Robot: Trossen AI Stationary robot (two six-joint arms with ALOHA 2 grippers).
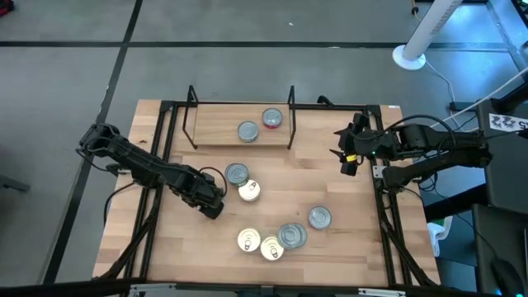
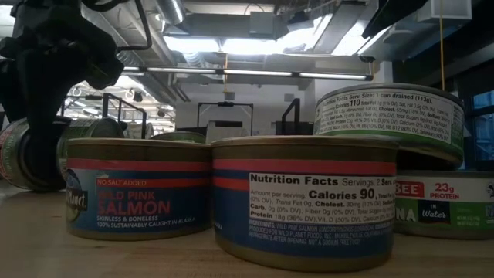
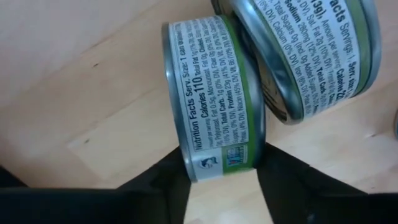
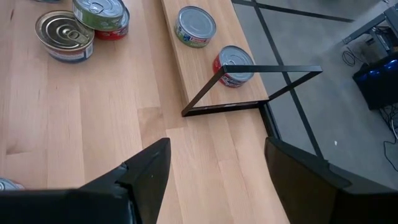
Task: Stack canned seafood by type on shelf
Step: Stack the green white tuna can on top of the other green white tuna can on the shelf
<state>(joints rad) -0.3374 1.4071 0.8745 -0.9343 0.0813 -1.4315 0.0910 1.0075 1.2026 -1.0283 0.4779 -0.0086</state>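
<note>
We see the left gripper (image 1: 216,200) clamped on a green-labelled can (image 3: 217,99) mid-table; the right gripper (image 1: 346,155) waits, fingers apart, near the table's right edge.

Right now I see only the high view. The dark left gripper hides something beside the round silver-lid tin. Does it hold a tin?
Observer: Yes. In the left wrist view the left gripper is shut on a short round green-labelled tin, one finger on each flat end.
Operator: Is that tin upright?
Observer: No; the low view shows it tipped on its edge.
Operator: And the right gripper?
Observer: The right gripper is open, nothing between its fingers.
</note>
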